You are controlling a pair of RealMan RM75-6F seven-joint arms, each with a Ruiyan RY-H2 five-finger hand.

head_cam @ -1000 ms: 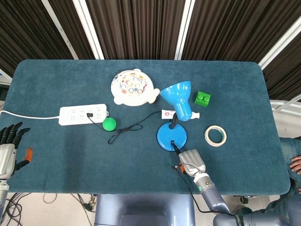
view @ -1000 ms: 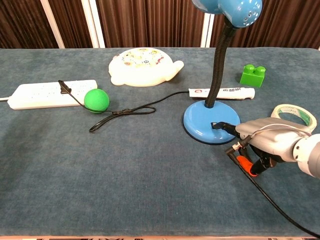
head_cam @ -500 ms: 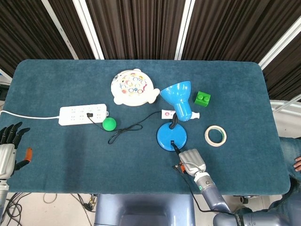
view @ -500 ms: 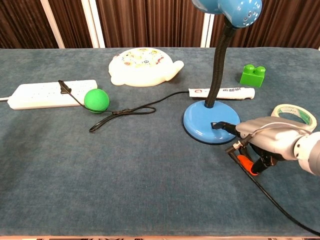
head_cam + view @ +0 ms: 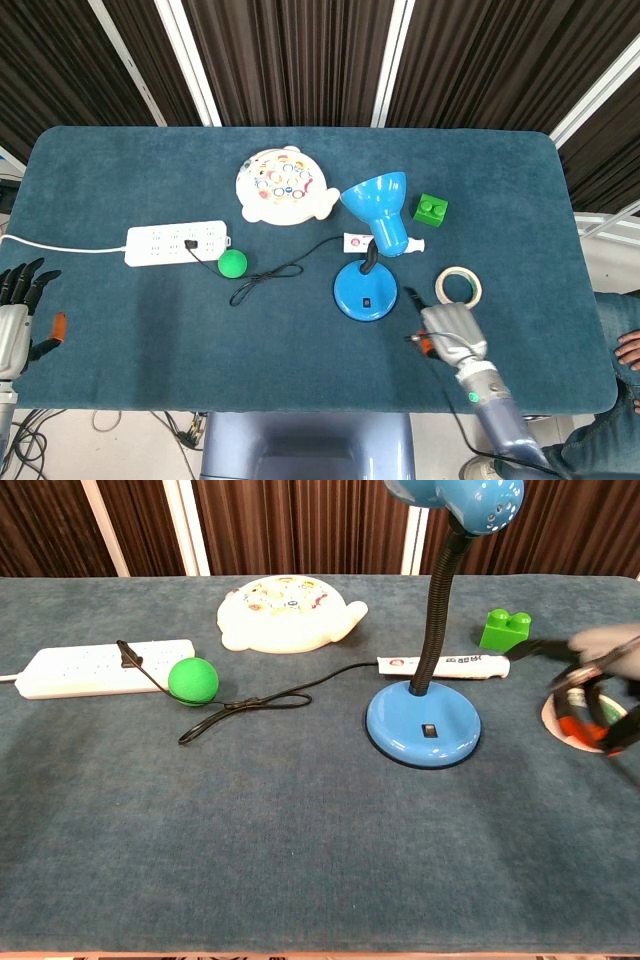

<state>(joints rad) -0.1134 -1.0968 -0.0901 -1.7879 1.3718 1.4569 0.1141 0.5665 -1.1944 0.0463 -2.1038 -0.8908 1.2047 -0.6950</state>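
1. The right hand hangs over the near right part of the table, just right of the lamp base and just in front of the tape roll. In the chest view it is a blur at the right edge, in front of the roll. It holds nothing that can be made out; whether its fingers are spread or curled I cannot tell.
2. The left hand hangs over the table's near left edge, fingers straight and apart, holding nothing. The chest view does not show it.
3. The lamp's round blue base stands near the table's middle, a small dark switch on its top. Its black neck rises to the blue shade, which tilts toward the far side.
4. The lamp's black cord runs left from the base, loops, and passes the green ball to a plug in the power strip.
5. The ball lies just in front of the strip's right end, beside the cord.
6. A white tube lies behind the lamp base, partly hidden by the neck.
7. The green block stands right of the shade, further back than the tape roll.
8. The white toy, round and dotted with colours, lies farthest back, left of the shade.
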